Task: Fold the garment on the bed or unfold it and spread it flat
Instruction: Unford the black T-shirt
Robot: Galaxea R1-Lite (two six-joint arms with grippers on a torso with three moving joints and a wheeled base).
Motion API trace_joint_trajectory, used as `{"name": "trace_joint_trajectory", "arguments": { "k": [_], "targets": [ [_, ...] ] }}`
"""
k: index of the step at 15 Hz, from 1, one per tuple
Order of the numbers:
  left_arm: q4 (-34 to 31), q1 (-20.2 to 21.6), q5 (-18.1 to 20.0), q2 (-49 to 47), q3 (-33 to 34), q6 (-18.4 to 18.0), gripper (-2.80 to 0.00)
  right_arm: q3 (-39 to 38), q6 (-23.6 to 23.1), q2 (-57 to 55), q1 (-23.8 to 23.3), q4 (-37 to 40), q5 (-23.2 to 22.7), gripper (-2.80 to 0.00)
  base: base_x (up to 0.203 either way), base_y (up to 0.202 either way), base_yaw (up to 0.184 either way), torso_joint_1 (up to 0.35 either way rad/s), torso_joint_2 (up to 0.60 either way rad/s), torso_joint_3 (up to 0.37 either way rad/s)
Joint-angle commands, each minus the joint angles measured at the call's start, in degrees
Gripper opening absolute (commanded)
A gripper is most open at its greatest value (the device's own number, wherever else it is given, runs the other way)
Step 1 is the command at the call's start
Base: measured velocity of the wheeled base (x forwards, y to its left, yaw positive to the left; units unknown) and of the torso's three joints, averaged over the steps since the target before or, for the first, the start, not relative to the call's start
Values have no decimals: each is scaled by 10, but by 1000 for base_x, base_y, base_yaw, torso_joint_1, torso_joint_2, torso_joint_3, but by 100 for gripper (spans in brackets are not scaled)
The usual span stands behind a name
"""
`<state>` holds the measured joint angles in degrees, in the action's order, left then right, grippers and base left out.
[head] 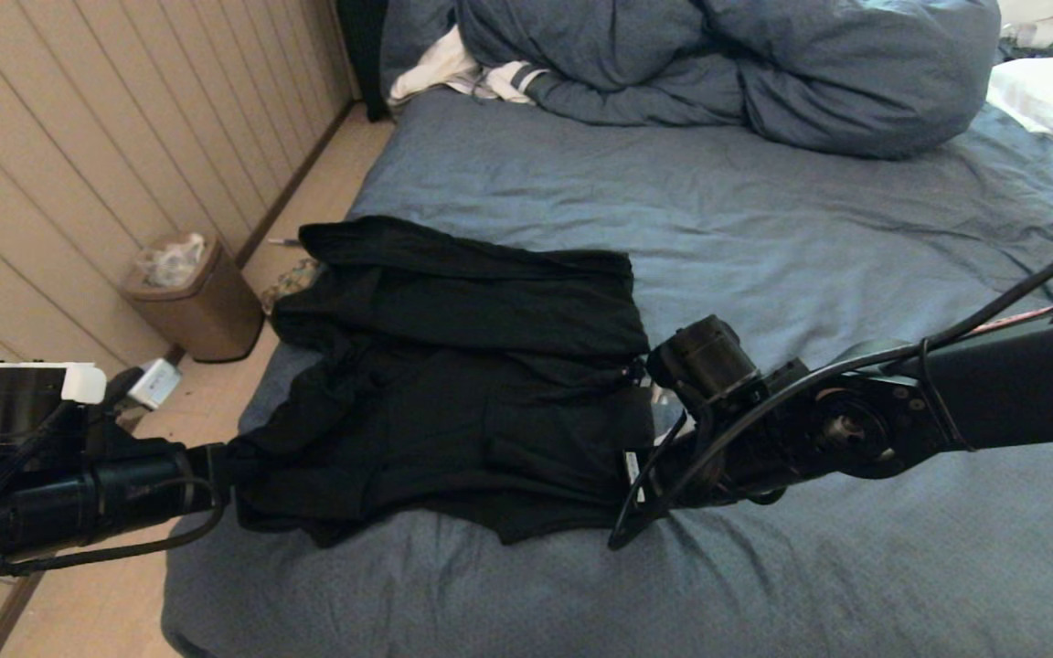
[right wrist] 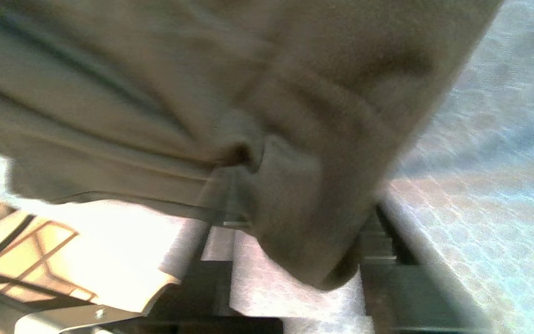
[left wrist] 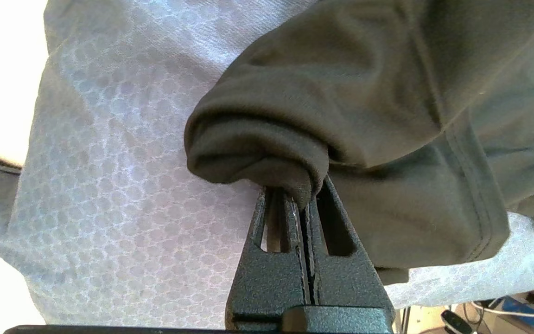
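The garment (head: 462,384) is lying partly folded and rumpled near the bed's (head: 764,238) left front edge. The left pincer (left wrist: 305,204) is clenching its left side fold; the right pincer (head: 650,461) is gripping the right edge. Squaring up is remaining

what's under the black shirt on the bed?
Only the blue-grey sheet of the bed shows around the garment. Anything beneath its folded layers is covered. Left gripper pinches one edge; right gripper sits opposite.

We see the head view dim and soft; the right wrist view is smeared by blur, the garment (right wrist: 230,93) indistinct, and both wrist views glare white at their edges
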<state>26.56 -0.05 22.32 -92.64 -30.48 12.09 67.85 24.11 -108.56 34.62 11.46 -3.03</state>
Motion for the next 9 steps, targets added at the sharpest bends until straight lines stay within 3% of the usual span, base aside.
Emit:
{"name": "trace_joint_trajectory", "arguments": {
  "k": [1, 5, 9],
  "targets": [
    [2, -5, 1, -1, -4, 0, -280, 4, 1, 3, 1, 0, -1, -280, 0, 0, 0, 0, 0, 0],
    [1, -5, -7, 4, -17, 0, -280, 19, 7, 19, 0, -1, 0, -280, 0, 0, 0, 0, 0, 0],
    [-7, -5, -17, 27, 8, -4, -280, -16, 2, 81, -6, 3, -1, -280, 0, 0, 0, 0, 0, 0]
  ]
}}
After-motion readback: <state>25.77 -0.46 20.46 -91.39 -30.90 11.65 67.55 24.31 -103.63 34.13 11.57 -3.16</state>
